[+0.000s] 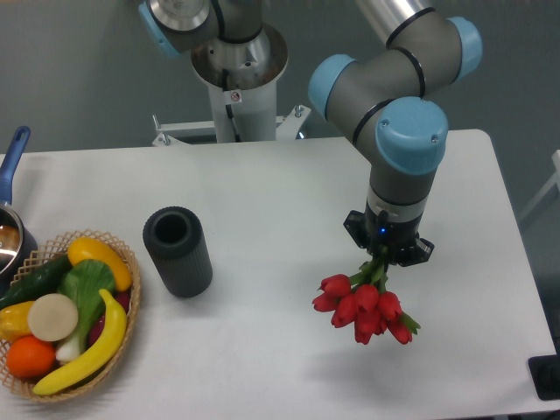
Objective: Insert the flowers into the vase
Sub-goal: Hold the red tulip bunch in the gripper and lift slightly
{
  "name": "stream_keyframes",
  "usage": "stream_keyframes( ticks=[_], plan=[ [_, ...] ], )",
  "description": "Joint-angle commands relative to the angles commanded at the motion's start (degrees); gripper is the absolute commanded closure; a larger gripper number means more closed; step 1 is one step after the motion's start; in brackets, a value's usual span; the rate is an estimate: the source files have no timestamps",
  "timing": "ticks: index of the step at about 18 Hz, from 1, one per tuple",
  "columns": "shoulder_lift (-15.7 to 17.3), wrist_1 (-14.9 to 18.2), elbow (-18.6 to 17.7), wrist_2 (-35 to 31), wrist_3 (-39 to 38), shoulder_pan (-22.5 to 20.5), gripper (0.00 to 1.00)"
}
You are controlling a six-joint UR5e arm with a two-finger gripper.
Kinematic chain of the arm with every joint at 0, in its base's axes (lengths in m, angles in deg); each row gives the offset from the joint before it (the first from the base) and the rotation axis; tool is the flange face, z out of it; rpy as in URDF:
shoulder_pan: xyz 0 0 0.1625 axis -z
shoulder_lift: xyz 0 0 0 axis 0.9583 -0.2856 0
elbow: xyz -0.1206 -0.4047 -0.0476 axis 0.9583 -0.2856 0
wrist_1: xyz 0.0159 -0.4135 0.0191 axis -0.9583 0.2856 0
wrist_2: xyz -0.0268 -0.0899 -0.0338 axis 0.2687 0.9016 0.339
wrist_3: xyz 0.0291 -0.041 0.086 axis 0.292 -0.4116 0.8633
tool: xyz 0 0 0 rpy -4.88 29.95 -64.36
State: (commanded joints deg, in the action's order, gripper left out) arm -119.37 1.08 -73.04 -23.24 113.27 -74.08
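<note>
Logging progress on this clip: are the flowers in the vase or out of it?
Out. The flowers hang from the gripper above the table, well to the right of the vase, whose mouth shows dark and empty.

Matt ribbed vase [178,252] (dark grey cylinder [129,306])

Bright even overhead light on my white surface [262,184], soft faint shadow under the flowers [366,308] I hold, darker shadow beside the vase [178,251], mild sheen on my blue joint caps, slightly soft focus overall, grey backdrop dimmer
</note>
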Motion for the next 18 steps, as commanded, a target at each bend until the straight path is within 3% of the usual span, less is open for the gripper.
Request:
stream_keyframes(
  ticks=[7,10,13,18],
  plan=[
    [0.7,0.0,-0.3,0.9,-0.4,-0.2,0.83],
    [1.1,-0.6,-0.2,5.3,-0.5,-0.7,0.83],
    [3.6,-1.0,-0.1,10.1,-3.6,-1.0,0.84],
    [5.5,-8.2,-0.3,19.3,-10.4,-0.5,0.85]
  ],
)
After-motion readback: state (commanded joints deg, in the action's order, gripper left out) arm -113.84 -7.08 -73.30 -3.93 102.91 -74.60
